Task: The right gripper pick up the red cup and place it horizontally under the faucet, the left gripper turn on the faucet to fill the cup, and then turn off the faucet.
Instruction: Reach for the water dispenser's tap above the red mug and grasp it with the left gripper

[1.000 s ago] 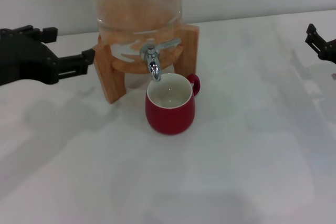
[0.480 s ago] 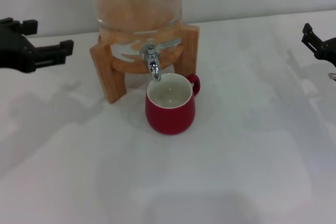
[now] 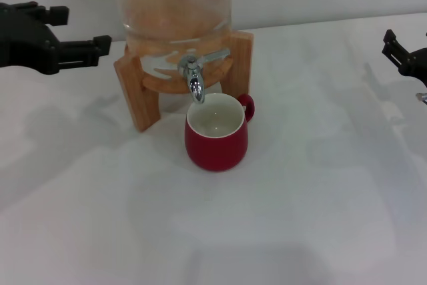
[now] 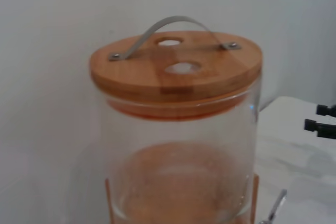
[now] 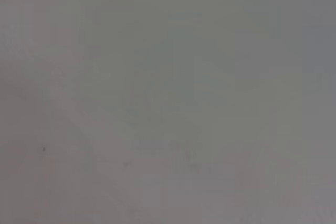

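Observation:
The red cup (image 3: 216, 139) stands upright on the white table, its handle to the right and its white inside showing. Its mouth is directly below the spout of the chrome faucet (image 3: 194, 82). The faucet's flat lever (image 3: 215, 55) points right. My left gripper (image 3: 89, 29) hovers open and holding nothing, left of the wooden stand (image 3: 135, 95) and level with the base of the glass dispenser (image 3: 171, 5). At the far right edge my right gripper (image 3: 393, 48) is open, well away from the cup. The left wrist view shows its fingertips (image 4: 324, 110) apart.
In the left wrist view the dispenser (image 4: 178, 150) has a wooden lid (image 4: 176, 69) with a metal handle. A pale wall stands close behind it. White tabletop (image 3: 313, 218) spreads in front of and beside the cup. The right wrist view shows only a blank grey surface.
My left gripper drew back left from the stand, then came part of the way back, higher than before. The right gripper edged slightly left. Cup and faucet are unmoved.

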`<state>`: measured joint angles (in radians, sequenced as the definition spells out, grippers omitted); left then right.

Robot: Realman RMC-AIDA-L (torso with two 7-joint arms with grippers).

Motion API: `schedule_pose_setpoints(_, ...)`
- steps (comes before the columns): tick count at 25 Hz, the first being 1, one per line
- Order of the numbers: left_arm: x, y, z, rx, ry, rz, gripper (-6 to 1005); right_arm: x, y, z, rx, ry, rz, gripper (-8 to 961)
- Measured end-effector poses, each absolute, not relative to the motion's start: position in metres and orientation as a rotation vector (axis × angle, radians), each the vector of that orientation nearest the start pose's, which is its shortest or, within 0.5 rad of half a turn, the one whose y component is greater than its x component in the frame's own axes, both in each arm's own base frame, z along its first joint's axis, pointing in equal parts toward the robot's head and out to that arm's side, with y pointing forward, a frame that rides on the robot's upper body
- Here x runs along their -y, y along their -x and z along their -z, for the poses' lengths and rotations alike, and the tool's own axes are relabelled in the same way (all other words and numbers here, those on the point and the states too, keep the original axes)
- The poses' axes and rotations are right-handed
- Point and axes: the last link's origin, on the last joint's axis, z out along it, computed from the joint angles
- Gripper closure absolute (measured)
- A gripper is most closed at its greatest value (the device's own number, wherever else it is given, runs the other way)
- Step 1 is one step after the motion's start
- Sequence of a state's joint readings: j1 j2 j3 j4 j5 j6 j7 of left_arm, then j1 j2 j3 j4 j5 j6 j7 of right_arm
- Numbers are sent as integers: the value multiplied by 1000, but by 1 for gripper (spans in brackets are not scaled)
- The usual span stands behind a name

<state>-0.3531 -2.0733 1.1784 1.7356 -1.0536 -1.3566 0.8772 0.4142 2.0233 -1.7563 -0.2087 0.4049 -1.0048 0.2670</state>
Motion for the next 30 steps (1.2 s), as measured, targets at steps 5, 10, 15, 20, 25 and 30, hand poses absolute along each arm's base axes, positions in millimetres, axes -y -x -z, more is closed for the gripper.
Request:
schedule_pose_setpoints(5,-343,129,-84,473,2525,349,169,-349,-359,-30,-658,1480,-656,80)
schedule_pose_setpoints(10,-345,128,-78,467,2566,338,169,-348,-359,-29,-659,1481,-655,80)
schedule_pose_setpoints(15,-352,126,-73,453,2618,350,170,-348,-359,-28,-660,1483,-655,80)
schedule_pose_setpoints(20,-358,123,-72,446,2644,369,169,-348,-358,-27,-660,1487,-655,79)
schedule_pose_setpoints(25,-362,117,-69,426,2664,376,169,-348,-358,-26,-658,1493,-654,79)
schedule_pose_setpoints(30,-367,115,-62,410,2698,369,170,-349,-357,-27,-656,1494,-658,80)
